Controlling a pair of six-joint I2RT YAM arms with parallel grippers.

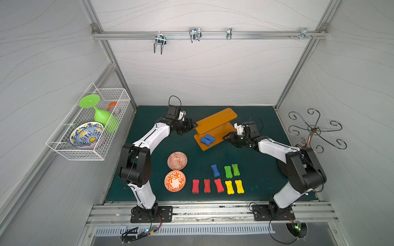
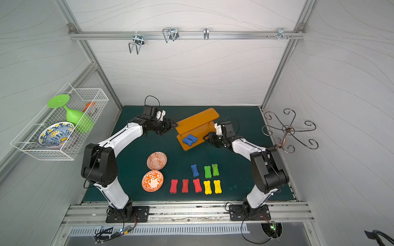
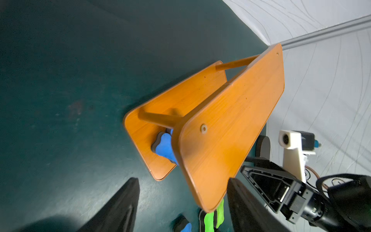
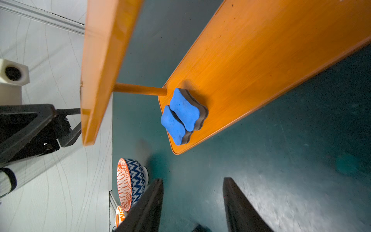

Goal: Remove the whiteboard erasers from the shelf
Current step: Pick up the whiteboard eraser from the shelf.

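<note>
Left claw [image 1: 191, 125]: seen open at the shelf [image 1: 216, 119] top board's end.
Right claw [image 4: 192, 180]: seen open, empty.
Blue erasers [image 4: 184, 109]: two, laid touching on lower board.

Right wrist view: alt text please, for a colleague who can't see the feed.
Two blue whiteboard erasers lie side by side, touching, on the lower board of the orange shelf, at its near end. The right arm's jaws stand open and empty in the foreground, short of the shelf, over the dark green mat. A patterned bowl stands nearby.

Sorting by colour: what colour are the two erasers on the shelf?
Both erasers are blue; right wrist view shows them best.
</note>
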